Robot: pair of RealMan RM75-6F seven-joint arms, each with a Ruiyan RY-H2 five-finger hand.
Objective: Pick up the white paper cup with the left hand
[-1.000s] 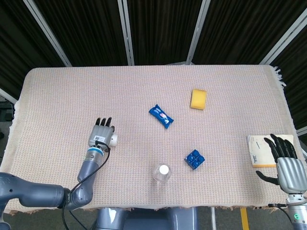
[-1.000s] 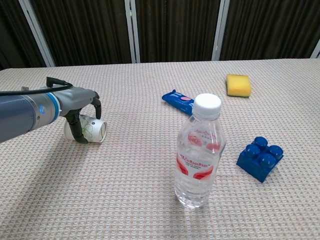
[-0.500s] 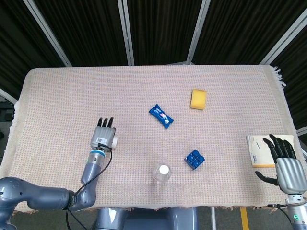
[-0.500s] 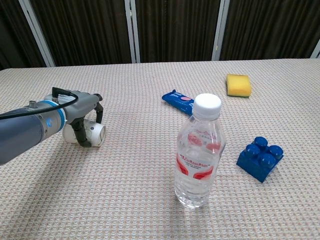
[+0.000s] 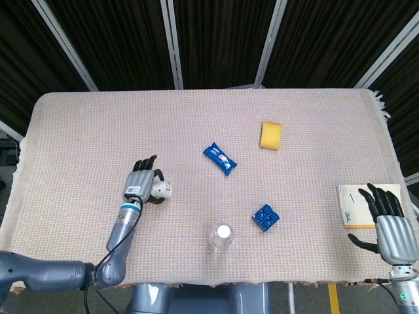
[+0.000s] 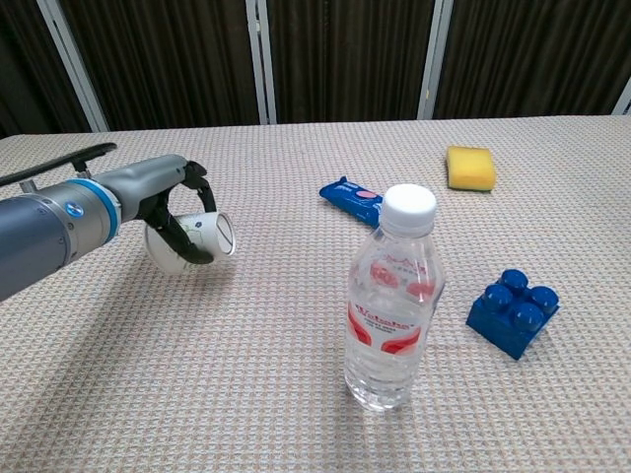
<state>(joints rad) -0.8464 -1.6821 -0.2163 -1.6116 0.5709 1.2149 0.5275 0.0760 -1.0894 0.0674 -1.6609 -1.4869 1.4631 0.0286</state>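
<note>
1. The left hand (image 6: 163,202) wraps its fingers around the white paper cup (image 6: 197,239), holding it above the tabletop (image 6: 246,374).
2. The cup lies sideways, its long axis level and its bottom facing right.
3. Only the head view shows the right hand (image 5: 390,226), fingers spread and empty.

white paper cup (image 6: 197,239), sideways, gripped, lifted

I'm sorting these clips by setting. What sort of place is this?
Probably a robot data-collection booth, not a home: a table under a woven cloth, dark curtains on metal frames behind, and unrelated props laid out, such as a water bottle, a sponge and a toy brick.
</note>
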